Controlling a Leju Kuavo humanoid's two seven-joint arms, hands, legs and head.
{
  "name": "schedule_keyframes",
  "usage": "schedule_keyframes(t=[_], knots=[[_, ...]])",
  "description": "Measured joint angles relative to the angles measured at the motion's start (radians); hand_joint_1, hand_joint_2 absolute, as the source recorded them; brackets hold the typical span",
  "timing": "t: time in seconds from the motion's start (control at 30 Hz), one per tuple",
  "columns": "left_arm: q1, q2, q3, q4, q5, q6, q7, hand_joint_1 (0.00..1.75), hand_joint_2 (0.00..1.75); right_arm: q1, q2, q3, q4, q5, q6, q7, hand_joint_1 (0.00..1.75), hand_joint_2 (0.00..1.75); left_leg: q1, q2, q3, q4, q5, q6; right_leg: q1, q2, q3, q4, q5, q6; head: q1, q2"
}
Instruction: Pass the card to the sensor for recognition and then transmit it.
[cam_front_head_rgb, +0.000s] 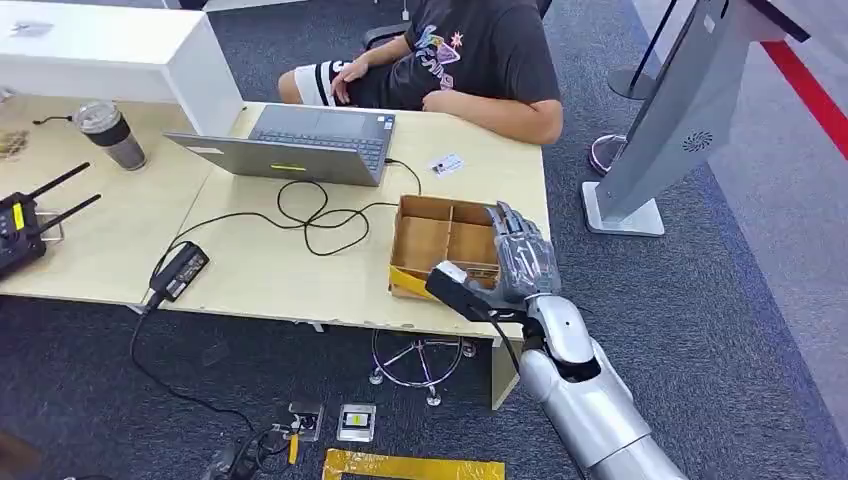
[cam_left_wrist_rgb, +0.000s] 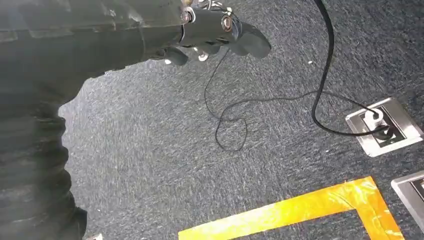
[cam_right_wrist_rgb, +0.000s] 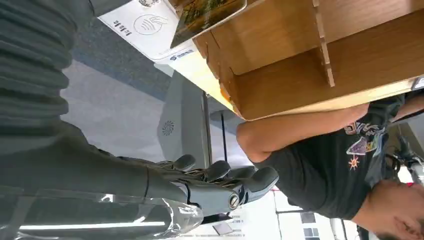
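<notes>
While our empty right hand (cam_front_head_rgb: 520, 252), fingers apart, is hovering beside the cardboard tray (cam_front_head_rgb: 441, 212), we are judging the card (cam_right_wrist_rgb: 207, 14) in it ungrasped, the sensor step undone.

Bench (cam_front_head_rgb: 300, 270) carries a laptop (cam_front_head_rgb: 300, 145) at its far side, in front of a seated person (cam_front_head_rgb: 470, 60). Card (cam_front_head_rgb: 446, 164) lies right of laptop, behind the box (cam_front_head_rgb: 440, 245), which sits at the bench's near right corner. Right robot hand (cam_front_head_rgb: 520, 255) is over the box's right end. Power brick (cam_front_head_rgb: 180, 270) near the front edge, left of box. Cup (cam_front_head_rgb: 112, 135) left of laptop. Kiosk (cam_front_head_rgb: 680, 110) stands on the floor right of bench.
</notes>
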Motion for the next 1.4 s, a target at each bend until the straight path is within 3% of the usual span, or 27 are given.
schedule_keyframes(t=[0.93, 1.4], knots=[[0.0, -0.002, 0.0, 0.0, -0.003, -0.002, 0.0, 0.0, 1.75, 0.003, 0.014, 0.0, 0.027, 0.022, 0.031, -0.01, 0.05, 1.75, 0.0, 0.0, 0.0, 0.0, 0.0, 0.0, 0.0, 0.0, 0.0, 0.0, 0.0, 0.0, 0.0, 0.0], [0.0, -0.002, 0.0, 0.0, -0.013, -0.002, 0.0, 0.0, 1.75, 0.003, 0.019, 0.0, 0.027, 0.023, 0.036, -0.021, 0.21, 1.75, 0.0, 0.0, 0.0, 0.0, 0.0, 0.0, 0.0, 0.0, 0.0, 0.0, 0.0, 0.0, 0.0, 0.0]])
